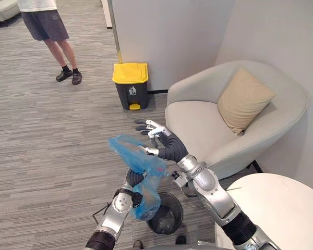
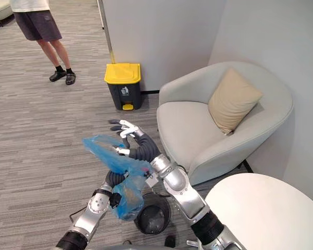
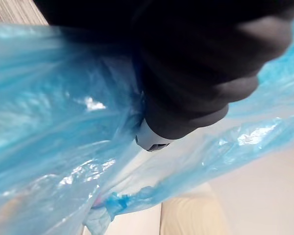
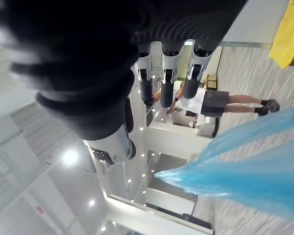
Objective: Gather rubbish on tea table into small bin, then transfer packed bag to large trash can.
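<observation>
Surroundings: I see the large trash can (image 1: 130, 88), a dark body under a yellow lid, standing on the carpet floor (image 1: 41, 146) against a grey wall, well apart from both hands.
Right of it: a pale rounded armchair (image 1: 198, 130) with a tan cushion (image 1: 244, 100) propped in its corner; its seat front lies just beyond my right arm.
Far corner: a person (image 1: 47, 26) in shorts and dark shoes stands on the carpet, far from the work.
Table: the round white table (image 1: 281, 208) sits at lower right, beside my right arm.
Small bin: a black mesh small bin (image 1: 171, 213) stands on the floor just under the hanging bag.
Bag: the blue bag (image 1: 138, 164) is lifted above the small bin, thin and crinkled, glossy and half see-through, bunched at the bottom.
Left hand: my left hand (image 1: 134, 178) is wrapped in the bag's folds; its fingers are closed on the bag.
Right hand: my right hand (image 1: 155, 131) is released, fingers straight and pointing left over the open carpet, just above the bag's upper flap.
</observation>
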You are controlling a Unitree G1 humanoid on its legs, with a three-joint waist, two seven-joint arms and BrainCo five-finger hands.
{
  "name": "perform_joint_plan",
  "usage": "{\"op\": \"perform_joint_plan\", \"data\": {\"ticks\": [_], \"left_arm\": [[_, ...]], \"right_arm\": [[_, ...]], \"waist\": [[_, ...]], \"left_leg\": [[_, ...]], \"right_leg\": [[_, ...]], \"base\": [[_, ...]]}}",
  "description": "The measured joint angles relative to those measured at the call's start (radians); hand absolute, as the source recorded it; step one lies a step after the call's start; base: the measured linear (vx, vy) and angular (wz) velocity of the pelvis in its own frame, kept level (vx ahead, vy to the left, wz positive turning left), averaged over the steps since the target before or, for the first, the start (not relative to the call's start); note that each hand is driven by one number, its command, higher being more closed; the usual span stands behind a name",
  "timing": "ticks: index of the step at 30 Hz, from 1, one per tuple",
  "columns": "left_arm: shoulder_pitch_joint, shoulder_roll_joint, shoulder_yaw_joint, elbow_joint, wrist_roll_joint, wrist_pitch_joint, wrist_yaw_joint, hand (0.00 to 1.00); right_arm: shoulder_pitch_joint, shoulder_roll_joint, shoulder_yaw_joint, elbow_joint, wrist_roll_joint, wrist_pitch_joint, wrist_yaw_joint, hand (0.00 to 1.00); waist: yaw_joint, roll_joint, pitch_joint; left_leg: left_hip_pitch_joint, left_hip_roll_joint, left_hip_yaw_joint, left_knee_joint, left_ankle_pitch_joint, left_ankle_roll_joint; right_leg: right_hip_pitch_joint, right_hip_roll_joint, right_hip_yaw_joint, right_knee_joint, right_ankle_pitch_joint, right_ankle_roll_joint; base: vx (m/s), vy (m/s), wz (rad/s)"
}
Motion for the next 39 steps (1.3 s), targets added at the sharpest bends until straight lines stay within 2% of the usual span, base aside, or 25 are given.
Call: {"op": "perform_joint_plan", "data": {"ticks": [5, 12, 17, 19, 25, 30, 39], "left_arm": [[0.007, 0.001, 0.032, 0.000, -0.001, -0.001, 0.004, 1.00], [0.038, 0.001, 0.056, 0.021, -0.019, -0.002, 0.006, 1.00], [0.063, -0.001, 0.129, 0.073, -0.044, -0.002, 0.006, 1.00], [0.096, -0.001, 0.165, 0.080, -0.063, -0.001, 0.005, 1.00], [0.135, -0.004, 0.239, 0.144, -0.086, -0.001, -0.001, 1.00], [0.157, -0.006, 0.273, 0.163, -0.098, 0.000, -0.023, 1.00], [0.158, -0.012, 0.288, 0.253, -0.098, 0.000, -0.064, 1.00]], "right_arm": [[0.023, -0.058, -0.006, 0.009, -0.161, -0.026, -0.026, 0.00], [0.052, -0.105, -0.007, 0.009, -0.171, -0.033, -0.023, 0.00], [0.162, -0.080, -0.086, 0.017, -0.168, -0.036, -0.019, 0.00], [0.218, -0.031, -0.181, 0.092, -0.151, -0.038, -0.020, 0.00], [0.285, 0.058, -0.332, 0.316, -0.071, -0.009, -0.019, 0.00], [0.289, 0.085, -0.410, 0.470, -0.024, 0.019, -0.022, 0.00], [0.274, 0.095, -0.469, 0.721, -0.043, 0.053, -0.045, 0.00]], "waist": [[0.000, -0.001, 0.000], [0.000, -0.006, 0.001], [0.000, -0.013, 0.004], [-0.001, -0.015, 0.005], [-0.002, -0.014, 0.007], [0.000, -0.010, 0.011], [-0.001, 0.001, 0.018]], "left_leg": [[0.000, 0.000, -0.003, -0.001, 0.000, 0.000], [0.000, 0.000, -0.004, -0.003, 0.000, 0.000], [0.000, -0.001, -0.004, -0.007, 0.000, 0.000], [0.002, -0.005, -0.004, -0.009, 0.000, 0.000], [-0.001, -0.011, -0.005, -0.016, 0.000, -0.001], [-0.012, -0.015, -0.010, -0.017, 0.000, 0.000], [-0.011, -0.021, -0.029, -0.018, 0.000, 0.000]], "right_leg": [[0.000, 0.000, -0.004, 0.000, -0.002, 0.002], [0.000, 0.000, -0.005, 0.000, -0.003, 0.003], [-0.001, 0.000, -0.006, 0.000, -0.005, 0.005], [-0.001, -0.001, -0.006, 0.000, -0.007, 0.008], [-0.007, -0.004, -0.008, 0.000, -0.015, 0.020], [-0.017, -0.007, -0.014, 0.000, -0.015, 0.020], [-0.008, -0.010, -0.037, 0.000, -0.017, 0.022]], "base": [[0.00, 0.000, 0.00], [0.00, 0.000, 0.00], [0.00, 0.000, 0.00], [0.00, 0.000, 0.00], [0.00, 0.000, 0.00], [0.00, 0.003, 0.02], [0.00, 0.007, 0.06]]}}
